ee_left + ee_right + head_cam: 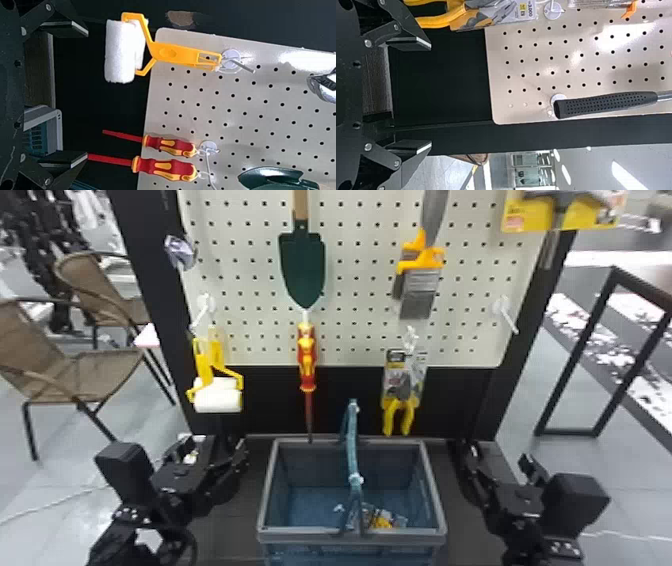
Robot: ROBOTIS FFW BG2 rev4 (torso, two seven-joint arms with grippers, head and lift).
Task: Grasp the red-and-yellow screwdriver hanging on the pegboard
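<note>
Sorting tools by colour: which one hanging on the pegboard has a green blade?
The trowel, hanging directly above the red-and-yellow screwdriver; no other tool there is green.

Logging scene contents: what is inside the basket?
A small packet with yellow parts lies in the basket by its front wall; the handle and rim partly cover it.

A dark green trowel (pixel 301 265) hangs blade down at top centre. To its right hangs a paintbrush (pixel 417 280) with a yellow collar, bristles down. Lower down are packaged pliers (pixel 401 390) with yellow handles. Far left, a paint roller (pixel 216 387) with a yellow frame and a white sleeve hangs from a white hook (pixel 204 306). A hammer (pixel 605 103) with a black dotted grip hangs at the upper right. Below stands a blue-grey basket (pixel 300 534), handle upright, with a small packet (pixel 380 520) inside. Two tan chairs (pixel 60 365) stand on the floor to the left.
</note>
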